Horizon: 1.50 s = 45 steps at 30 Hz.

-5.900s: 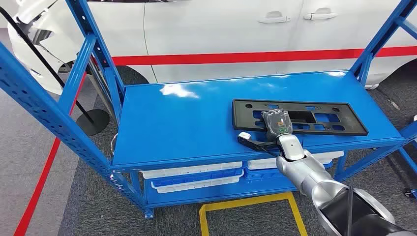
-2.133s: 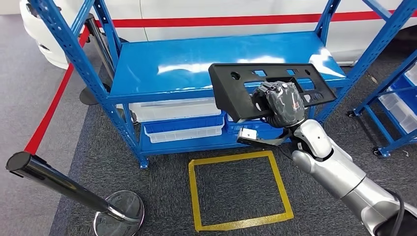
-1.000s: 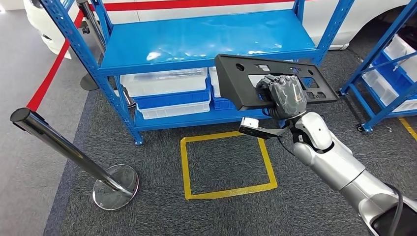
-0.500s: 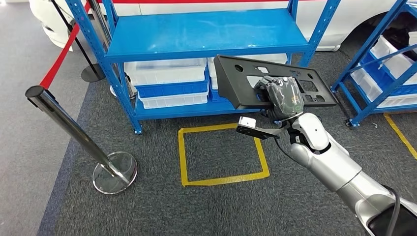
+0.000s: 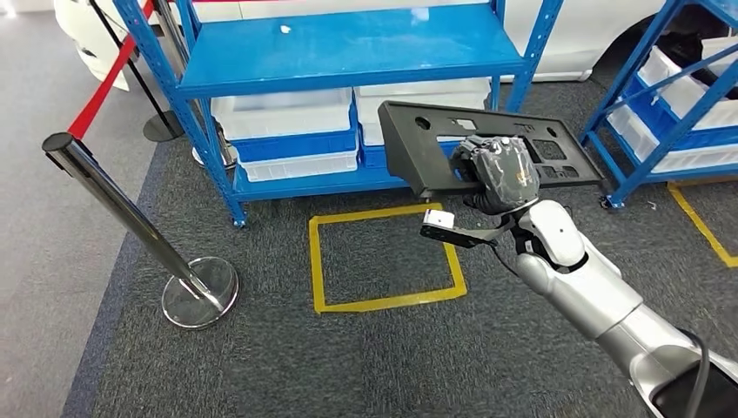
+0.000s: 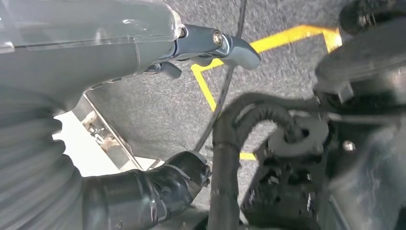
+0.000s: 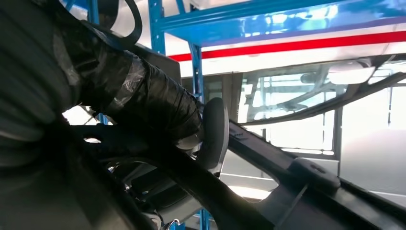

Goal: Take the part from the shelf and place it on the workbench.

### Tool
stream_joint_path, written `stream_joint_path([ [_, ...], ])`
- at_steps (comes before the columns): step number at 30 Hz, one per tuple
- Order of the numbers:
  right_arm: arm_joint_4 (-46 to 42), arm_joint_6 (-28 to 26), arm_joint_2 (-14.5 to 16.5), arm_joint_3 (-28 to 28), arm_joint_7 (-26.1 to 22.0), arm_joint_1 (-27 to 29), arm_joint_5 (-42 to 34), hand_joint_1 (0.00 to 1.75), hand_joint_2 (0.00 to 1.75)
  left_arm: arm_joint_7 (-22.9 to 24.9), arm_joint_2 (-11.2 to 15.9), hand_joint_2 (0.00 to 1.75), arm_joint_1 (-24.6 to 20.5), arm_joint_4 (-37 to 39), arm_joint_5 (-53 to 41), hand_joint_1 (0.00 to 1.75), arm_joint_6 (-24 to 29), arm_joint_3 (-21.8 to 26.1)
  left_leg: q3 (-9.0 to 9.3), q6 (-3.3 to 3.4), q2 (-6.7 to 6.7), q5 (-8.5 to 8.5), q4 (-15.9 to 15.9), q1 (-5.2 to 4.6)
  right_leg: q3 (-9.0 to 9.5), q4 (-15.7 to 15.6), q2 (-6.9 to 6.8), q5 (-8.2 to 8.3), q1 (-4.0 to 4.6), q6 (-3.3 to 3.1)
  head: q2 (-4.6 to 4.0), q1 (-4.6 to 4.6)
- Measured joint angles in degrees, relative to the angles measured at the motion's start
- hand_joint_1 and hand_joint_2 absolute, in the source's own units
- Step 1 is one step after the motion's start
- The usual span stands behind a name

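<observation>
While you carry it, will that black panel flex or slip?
Likely stiff: the panel juts out flat from the right hand without sagging. Probably light, since one hand holds it. It is gripped off-centre, so it might twist.

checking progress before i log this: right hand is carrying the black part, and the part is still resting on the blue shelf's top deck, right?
Not quite. The right hand does hold the black part, but the part is off the blue shelf: the head view shows it carried in the air in front of the shelf, above the grey carpet near the yellow square.
</observation>
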Motion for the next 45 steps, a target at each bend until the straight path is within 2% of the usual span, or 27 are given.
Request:
stream_joint_path([
  [1, 0.2, 0.0, 0.1, -0.1, -0.3, 0.0, 0.0, 1.75, 1.75, 0.2, -0.2, 1.75, -0.2, 0.2, 0.0, 0.00, -0.3, 0.0, -0.91, -0.52, -0.13, -2.62, 2.6, 0.19, -1.27, -0.1, -0.18, 1.22, 0.03, -0.76, -0.01, 0.00],
  [3, 0.3, 0.0, 0.1, -0.1, -0.3, 0.0, 0.0, 1.75, 1.75, 0.4, -0.5, 1.75, -0.4, 0.4, -0.1, 0.00, -0.4, 0.0, -1.95, -0.82, -0.12, -7.61, 9.4, 0.31, -3.25, -0.1, -0.21, 2.79, 0.20, -0.97, -0.01, 0.00],
  [4, 0.4, 0.0, 0.1, -0.1, -0.3, 0.1, 0.0, 1.75, 1.75, 0.4, -0.7, 1.75, -0.5, 0.5, -0.1, 0.00, -0.4, 0.0, -1.81, -0.86, -0.12, -8.20, 12.0, 0.34, -4.29, 0.0, -0.21, 3.59, 0.28, -0.94, -0.01, 0.01],
  [5, 0.5, 0.0, 0.1, -0.1, -0.3, 0.1, 0.0, 1.75, 1.75, 0.4, -0.8, 1.75, -0.6, 0.5, -0.1, 0.00, -0.4, 0.0, -0.87, -0.79, -0.13, -7.35, 13.1, 0.34, -5.33, 0.0, -0.21, 4.39, 0.34, -0.87, 0.00, 0.01],
  [7, 0.7, 0.0, 0.1, -0.1, -0.3, 0.1, 0.0, 1.75, 1.75, 0.4, -0.9, 1.75, -0.8, 0.7, -0.1, 0.00, -0.4, 0.0, 3.85, -0.35, -0.18, -4.22, 9.5, 0.31, -7.20, 0.1, -0.19, 5.94, 0.43, -0.63, 0.01, 0.00],
  [9, 0.7, 0.0, 0.1, -0.2, -0.3, 0.1, 0.0, 1.75, 1.75, 0.4, -0.9, 1.75, -0.9, 0.7, -0.1, 0.00, -0.4, 0.0, 10.49, 0.36, -0.32, -4.75, 0.9, 0.08, -8.25, 0.0, -0.19, 7.30, 0.49, -0.19, 0.01, 0.02],
  [11, 0.7, -0.1, 0.1, -0.4, -0.3, 0.1, 0.0, 1.75, 1.75, 0.4, -1.0, 1.75, -1.0, 0.8, -0.1, 0.00, -0.4, 0.0, 13.70, 0.94, -0.45, -6.30, -4.6, -0.32, -8.26, -0.5, -0.24, 8.66, 0.37, 0.48, 0.01, 0.04],
  [13, 0.7, -0.1, 0.1, -0.4, -0.3, 0.1, 0.0, 1.75, 1.75, 0.4, -1.1, 1.75, -1.0, 0.9, -0.1, 0.00, -0.4, 0.0, 13.40, 1.60, -0.30, -5.10, -5.7, -0.42, -8.14, -1.3, -0.14, 9.78, 0.20, 1.24, 0.00, 0.03],
  [14, 0.8, -0.1, 0.1, -0.4, -0.3, 0.1, 0.0, 1.75, 1.75, 0.4, -1.1, 1.75, -1.1, 1.0, -0.1, 0.00, -0.4, 0.0, 13.00, 2.02, -0.15, -4.31, -6.2, -0.36, -8.44, -1.1, -0.01, 9.08, 0.23, 1.49, 0.01, 0.04],
  [16, 0.9, -0.1, 0.1, -0.5, -0.3, 0.1, 0.0, 1.75, 1.75, 0.4, -1.2, 1.75, -1.1, 1.0, -0.1, 0.00, -0.4, 0.1, 11.61, 2.94, 0.22, -2.42, -6.7, -0.16, -9.57, 2.4, 0.23, 3.99, 0.32, 1.68, 0.00, 0.04],
  [18, 1.0, -0.1, 0.1, -0.5, -0.3, 0.2, 0.0, 1.75, 1.75, 0.4, -1.4, 1.75, -1.1, 1.1, -0.1, 0.00, -0.4, 0.1, 9.60, 3.35, 0.33, -0.89, -6.3, -0.40, -10.61, 9.4, 0.25, -1.79, 0.35, 1.78, -0.01, 0.03],
  [19, 1.0, -0.1, 0.1, -0.5, -0.3, 0.2, 0.0, 1.75, 1.75, 0.4, -1.5, 1.75, -1.1, 1.1, -0.1, 0.00, -0.4, 0.1, 8.39, 3.32, 0.36, -0.23, -6.0, -0.50, -10.66, 12.7, 0.25, -2.57, 0.34, 1.85, -0.02, 0.04],
  [21, 1.1, -0.1, 0.1, -0.5, -0.3, 0.3, 0.0, 1.75, 1.75, 0.4, -1.6, 1.75, -1.1, 1.2, -0.1, 0.00, -0.4, 0.1, 5.79, 3.18, 0.38, 0.86, -4.8, -0.62, -8.87, 14.8, 0.24, -0.23, 0.32, 1.90, -0.02, 0.03],
  [22, 1.2, -0.1, 0.1, -0.5, -0.3, 0.2, 0.0, 1.75, 1.75, 0.4, -1.7, 1.75, -1.1, 1.2, -0.1, 0.00, -0.5, 0.1, 4.53, 3.05, 0.38, 1.28, -4.1, -0.64, -6.65, 13.2, 0.24, 1.28, 0.31, 1.86, -0.02, 0.03],
  [23, 1.2, -0.1, 0.1, -0.6, -0.3, 0.2, 0.0, 1.75, 1.75, 0.4, -1.7, 1.75, -1.1, 1.2, -0.1, 0.00, -0.5, 0.1, 3.41, 2.87, 0.36, 1.62, -3.4, -0.68, -3.78, 9.8, 0.23, 1.28, 0.36, 1.74, -0.01, 0.03],
  [25, 1.1, -0.1, 0.1, -0.6, -0.3, 0.1, 0.0, 1.75, 1.75, 0.4, -1.8, 1.75, -1.1, 1.3, -0.3, 0.00, -0.8, 0.1, 2.00, 2.33, 0.35, 2.26, -2.3, -0.80, 1.32, 2.5, 0.28, -1.10, 0.64, 1.34, -0.01, 0.01],
  [26, 1.1, -0.1, 0.1, -0.7, -0.4, 0.0, -0.1, 1.75, 1.75, 0.5, -1.8, 1.75, -1.2, 1.4, -0.4, 0.00, -1.0, 0.1, 1.71, 2.01, 0.33, 2.72, -2.2, -0.85, 2.49, 0.3, 0.29, -2.31, 0.83, 1.07, 0.00, 0.01],
  [28, 1.2, 0.0, 0.2, -0.7, -0.5, -0.1, -0.1, 1.75, 1.75, 0.6, -1.9, 1.75, -1.3, 1.8, -0.7, 0.00, -1.6, 0.1, 1.46, 1.34, 0.30, 3.58, -2.3, -0.81, 2.27, -0.6, 0.26, -1.91, 0.90, 0.40, -0.01, 0.02],
  [30, 1.3, 0.1, 0.4, -0.6, -0.7, -0.2, -0.1, 1.75, 1.75, 0.8, -2.0, 1.75, -1.3, 2.3, -0.8, 0.00, -2.3, 0.1, 0.66, 0.63, 0.19, 1.50, -1.0, -0.62, 1.18, -1.0, 0.31, -0.75, 0.69, -0.44, -0.02, 0.02],
  [33, 1.3, 0.4, 0.4, -0.6, -0.9, -0.3, -0.6, 1.75, 1.75, 0.9, -2.0, 1.75, -1.4, 3.3, -1.0, 0.00, -3.2, 0.1, -1.26, -0.36, 0.12, -6.49, 7.0, -0.13, -0.93, -1.1, 0.71, 1.17, 0.55, -0.96, -0.02, 0.01],
  [34, 1.3, 0.5, 0.4, -0.6, -0.9, -0.2, -0.7, 1.75, 1.75, 0.9, -2.0, 1.75, -1.4, 3.6, -1.0, 0.00, -3.4, 0.1, -1.65, -0.55, 0.13, -7.54, 10.0, 0.03, -1.69, -1.1, 0.97, 1.81, 0.55, -0.90, -0.02, 0.01],
  [36, 1.3, 0.6, 0.4, -0.6, -0.9, 0.0, -0.9, 1.75, 1.75, 0.9, -2.0, 1.75, -1.5, 4.1, -1.0, 0.00, -3.9, 0.1, -0.67, -0.69, 0.05, -5.72, 12.3, 0.26, -3.18, -1.0, 1.68, 3.03, 0.52, -0.65, -0.01, 0.01],
  [37, 1.3, 0.7, 0.4, -0.6, -0.9, 0.1, -1.0, 1.75, 1.75, 0.9, -1.9, 1.75, -1.5, 4.3, -1.0, 0.00, -4.1, 0.1, 1.24, -0.64, -0.28, -4.02, 10.6, 0.35, -3.87, -0.9, 2.08, 3.56, 0.47, -0.47, -0.01, 0.01],
  [39, 1.2, 0.7, 0.2, -0.7, -0.9, 0.2, -1.5, 1.75, 1.75, 0.8, -1.7, 1.75, -1.5, 4.7, -1.0, 0.00, -4.5, 0.1, 6.73, -0.23, -2.46, -2.90, 3.2, 0.44, -4.85, -0.7, 2.90, 4.39, 0.31, 0.06, -0.01, 0.01],
  [41, 1.0, 1.0, 0.0, -0.8, -0.9, 0.0, -1.9, 1.75, 1.75, 0.6, -1.5, 1.75, -1.4, 5.0, -1.1, 0.00, -5.1, 0.1, 10.41, 0.36, -4.09, -4.12, -2.5, 0.32, -5.47, -0.7, 3.79, 5.25, 0.19, 0.83, 0.00, 0.00],
  [43, 0.9, 1.5, -0.2, -0.9, -0.9, 0.0, -2.2, 1.75, 1.75, 0.5, -1.3, 1.75, -1.5, 5.3, -1.1, 0.00, -5.7, 0.1, 10.96, 1.06, -3.26, -4.50, -4.1, 0.24, -5.90, -0.9, 4.78, 6.14, 0.18, 1.65, 0.01, 0.01],
  [45, 0.9, 1.8, -0.5, -0.9, -0.9, -0.1, -2.4, 1.75, 1.75, 0.5, -1.1, 1.75, -1.6, 5.6, -1.1, 0.00, -6.1, 0.1, 10.74, 1.95, -1.85, -3.94, -4.6, 0.37, -6.74, 0.2, 4.08, 5.37, 0.26, 2.07, -0.01, 0.04],
])
